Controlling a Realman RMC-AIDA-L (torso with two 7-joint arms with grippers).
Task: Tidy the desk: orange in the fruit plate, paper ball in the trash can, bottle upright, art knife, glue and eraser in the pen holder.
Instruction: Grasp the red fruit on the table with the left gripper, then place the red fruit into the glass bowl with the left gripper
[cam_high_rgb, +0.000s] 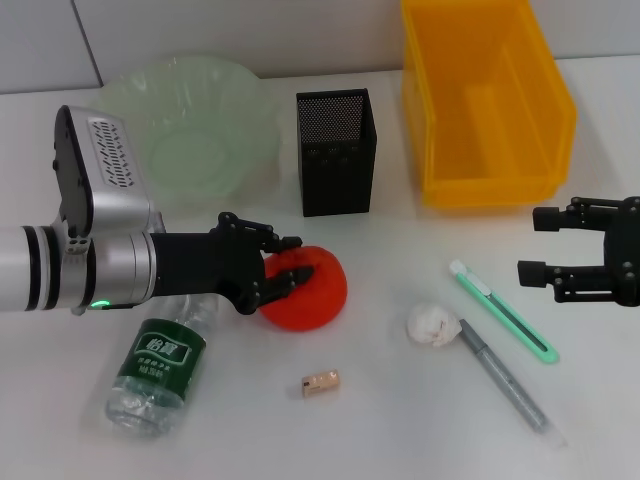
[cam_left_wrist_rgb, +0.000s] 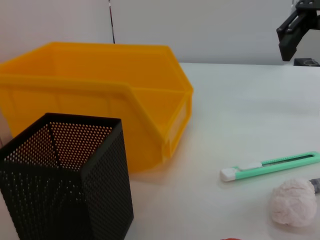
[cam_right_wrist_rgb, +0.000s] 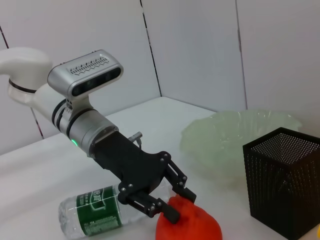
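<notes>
A plain white table (cam_high_rgb: 390, 420) carries everything. Around a black metal-mesh pen holder (cam_high_rgb: 336, 152) sit a pale-green scalloped bowl (cam_high_rgb: 190, 125) beside it, a yellow plastic bin (cam_high_rgb: 485, 100) opposite, and a red-orange fruit (cam_high_rgb: 312, 292) in front.

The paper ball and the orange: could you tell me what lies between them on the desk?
Nothing: in the head view the desk between the orange and the paper ball is bare. The eraser lies nearer the robot, off that stretch.

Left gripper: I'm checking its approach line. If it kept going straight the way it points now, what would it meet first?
The orange. The left gripper points along the table with open fingers already around the fruit's near side; whether they touch it is hard to tell.
</notes>
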